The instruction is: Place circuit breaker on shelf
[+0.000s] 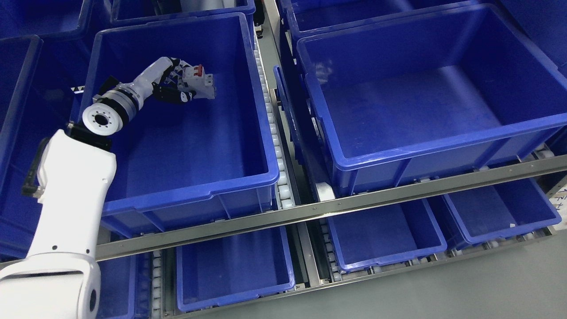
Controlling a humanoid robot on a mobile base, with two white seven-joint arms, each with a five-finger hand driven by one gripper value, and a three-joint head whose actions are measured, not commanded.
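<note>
Left hand holds the breaker inside the bin!

Nearest, lower-tier blue bins (234, 270) sit under the shelf's steel rail (310, 212). Above it, the white left arm reaches into the upper-left blue bin (190, 195), and there's the left hand (177, 84), fingers curled around the white circuit breaker (200, 82) with its red switch, held above the bin floor near the back wall.

Circuit breaker (200, 82) half behind fingers (177, 95)

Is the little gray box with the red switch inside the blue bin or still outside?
Inside. The left hand grips the circuit breaker within the walls of the blue bin; whether it touches the floor, cannot tell.
</note>
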